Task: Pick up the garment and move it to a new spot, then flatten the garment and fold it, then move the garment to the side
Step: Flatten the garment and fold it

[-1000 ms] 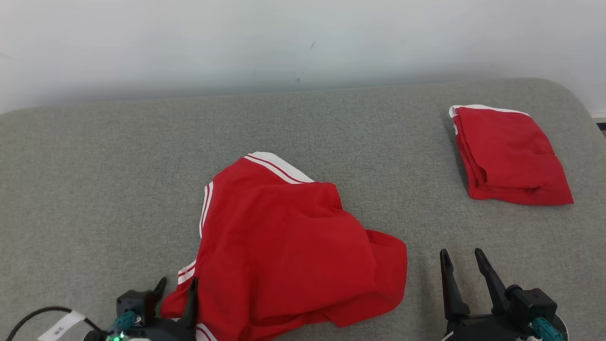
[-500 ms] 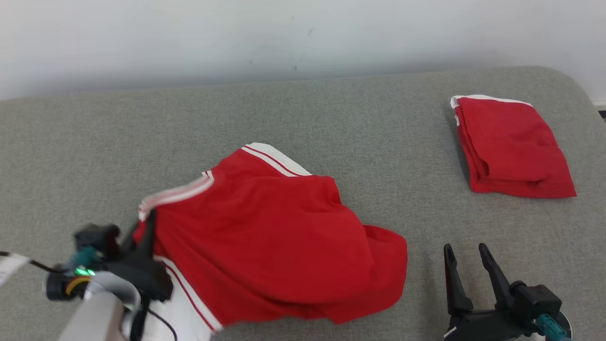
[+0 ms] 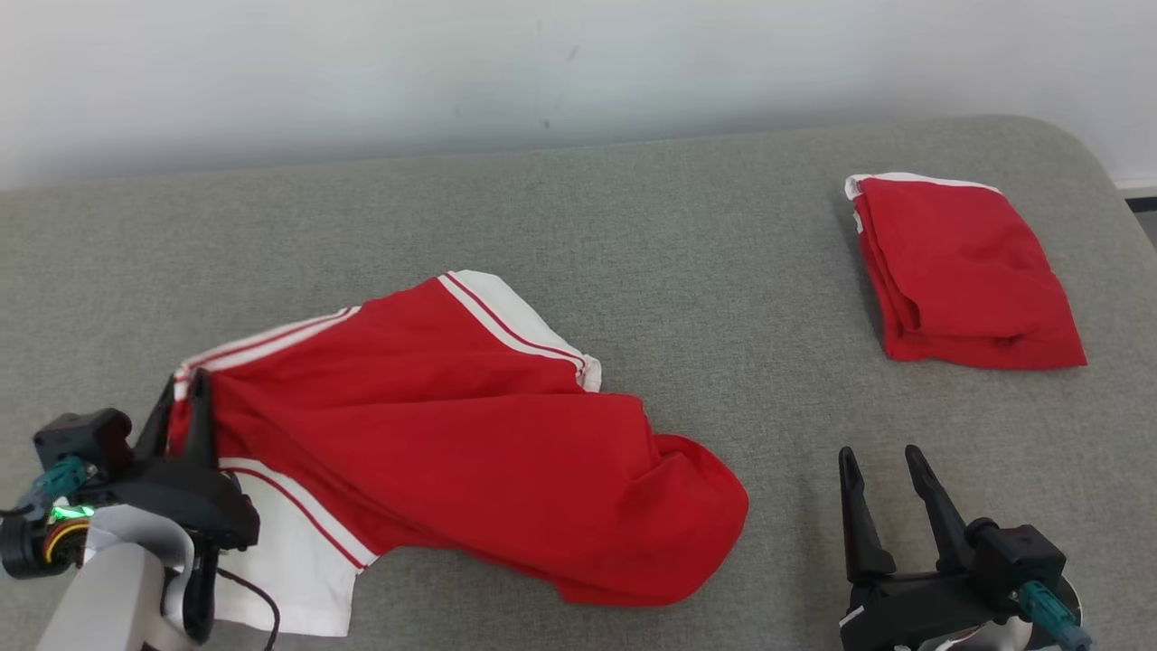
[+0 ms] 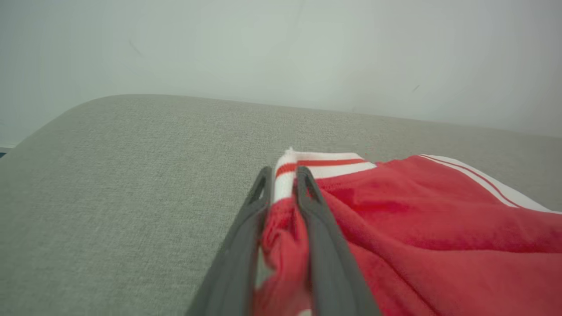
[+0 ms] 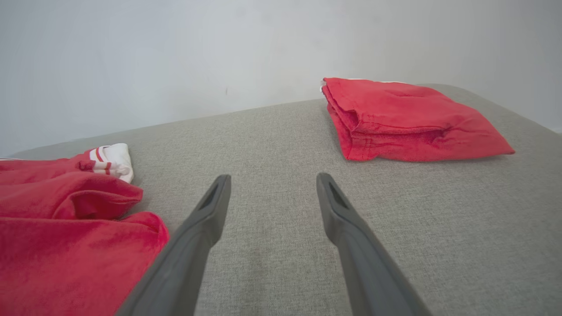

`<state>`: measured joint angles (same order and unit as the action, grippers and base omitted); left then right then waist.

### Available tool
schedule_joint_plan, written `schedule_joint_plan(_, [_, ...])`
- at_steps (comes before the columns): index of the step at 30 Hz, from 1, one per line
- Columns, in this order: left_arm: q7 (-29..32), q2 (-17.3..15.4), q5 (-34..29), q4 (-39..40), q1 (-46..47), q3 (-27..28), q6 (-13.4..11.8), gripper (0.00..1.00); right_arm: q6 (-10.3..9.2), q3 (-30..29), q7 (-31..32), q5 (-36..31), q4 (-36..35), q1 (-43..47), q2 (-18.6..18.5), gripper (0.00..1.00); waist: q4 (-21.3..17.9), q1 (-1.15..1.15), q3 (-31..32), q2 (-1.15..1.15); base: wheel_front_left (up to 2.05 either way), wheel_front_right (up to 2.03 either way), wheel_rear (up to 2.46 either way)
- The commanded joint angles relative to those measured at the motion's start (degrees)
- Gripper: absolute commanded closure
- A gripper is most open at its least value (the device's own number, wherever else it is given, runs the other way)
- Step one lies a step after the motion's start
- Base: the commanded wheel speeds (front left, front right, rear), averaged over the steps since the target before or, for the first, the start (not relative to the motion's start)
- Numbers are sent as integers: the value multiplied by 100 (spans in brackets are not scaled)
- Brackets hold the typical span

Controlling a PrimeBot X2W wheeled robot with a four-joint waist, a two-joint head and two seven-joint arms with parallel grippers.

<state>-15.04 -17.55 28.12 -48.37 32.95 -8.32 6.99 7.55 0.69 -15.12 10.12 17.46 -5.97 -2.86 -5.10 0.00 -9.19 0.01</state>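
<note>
My left end effector is pinched nearly closed on a white-striped hem corner of the crumpled red cotton garment, which sprawls across the near left of the grey fabric tabletop. I judge a corner grip lets me drag it flat. My right end effector hovers wide open and empty.

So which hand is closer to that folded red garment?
Right. The right hand sits open nearer the robot than the folded garment, apart from it; the left hand grips the unfolded garment far off.
</note>
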Motion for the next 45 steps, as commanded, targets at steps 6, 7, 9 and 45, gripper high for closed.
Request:
schedule_joint_plan(6, [-16,159,-324,767,-569,398,-71,0,-16,217,0,252,189,41,-6,0,246,0,203,-1,0,0,0])
schedule_joint_plan(7, [-16,206,-382,953,-696,479,-78,0,-16,244,-1,288,251,34,-7,0,297,0,247,-1,0,0,0])
schedule_joint_plan(9, [-17,442,-679,1594,-1190,675,-123,0,-16,374,0,339,474,-11,-1,0,454,0,378,-1,0,0,0])
schedule_joint_plan(45, [-18,1466,-1488,3385,-3404,964,-31,0,-16,134,0,1539,1975,-960,-569,100,1105,0,835,-1,0,0,0])
